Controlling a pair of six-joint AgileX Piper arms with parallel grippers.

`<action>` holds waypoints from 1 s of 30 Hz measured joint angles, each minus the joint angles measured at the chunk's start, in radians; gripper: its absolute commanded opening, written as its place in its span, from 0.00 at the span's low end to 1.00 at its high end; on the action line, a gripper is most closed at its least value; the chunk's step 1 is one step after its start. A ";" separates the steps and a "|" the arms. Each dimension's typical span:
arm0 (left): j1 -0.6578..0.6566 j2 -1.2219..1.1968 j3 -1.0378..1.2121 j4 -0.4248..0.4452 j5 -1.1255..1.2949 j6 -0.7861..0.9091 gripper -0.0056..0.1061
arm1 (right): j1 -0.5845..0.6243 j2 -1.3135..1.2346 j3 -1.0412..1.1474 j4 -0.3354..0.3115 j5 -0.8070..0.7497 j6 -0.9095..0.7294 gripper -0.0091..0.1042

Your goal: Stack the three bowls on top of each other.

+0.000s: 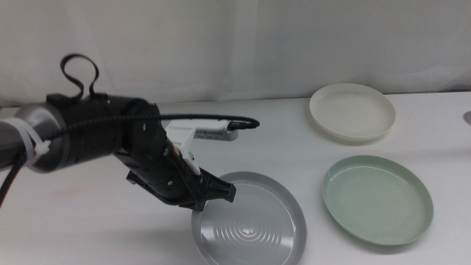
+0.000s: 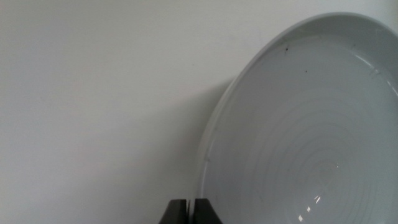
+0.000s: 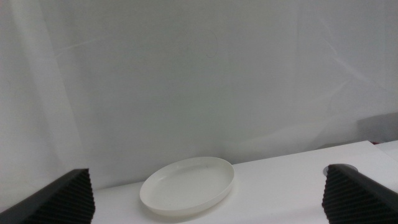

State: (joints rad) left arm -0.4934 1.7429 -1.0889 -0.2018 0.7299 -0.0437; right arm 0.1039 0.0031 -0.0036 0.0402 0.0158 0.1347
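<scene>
Three shallow round bowls at white table (image 1: 88, 228): grey bowl (image 1: 254, 224), held just above it, glossy with concentric rings, near front; mint bowl (image 1: 377, 199) just right of it; cream bowl (image 1: 352, 110) behind. Left gripper (image 1: 213, 193) clamped on grey rim, seen close from left wrist. Right gripper (image 3: 205, 202) spread wide, out of middle view.

Three shallow round bowls are seen unstacked: the grey bowl (image 1: 254, 224) held just above the surface at the front with its left rim pinched by the left hand (image 1: 213, 195), the mint-green bowl (image 1: 377, 199) to its right, the cream-white bowl (image 1: 352, 110) behind that
</scene>
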 measured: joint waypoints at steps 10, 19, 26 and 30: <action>0.000 0.004 0.033 -0.001 -0.117 -0.002 0.02 | 0.000 0.000 0.000 0.000 0.000 0.000 0.99; 0.000 0.075 0.033 0.003 -0.122 -0.004 0.02 | 0.000 0.000 0.000 0.000 0.000 0.000 0.99; 0.000 0.079 0.033 0.034 -0.133 -0.004 0.20 | 0.000 0.000 0.000 0.002 0.000 0.002 0.99; 0.000 0.079 0.033 0.046 -0.133 -0.004 0.70 | 0.000 0.000 0.000 0.002 0.000 0.002 0.99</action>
State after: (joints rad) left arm -0.4934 1.8222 -1.0561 -0.1555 0.5974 -0.0475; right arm 0.1039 0.0031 -0.0036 0.0422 0.0158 0.1369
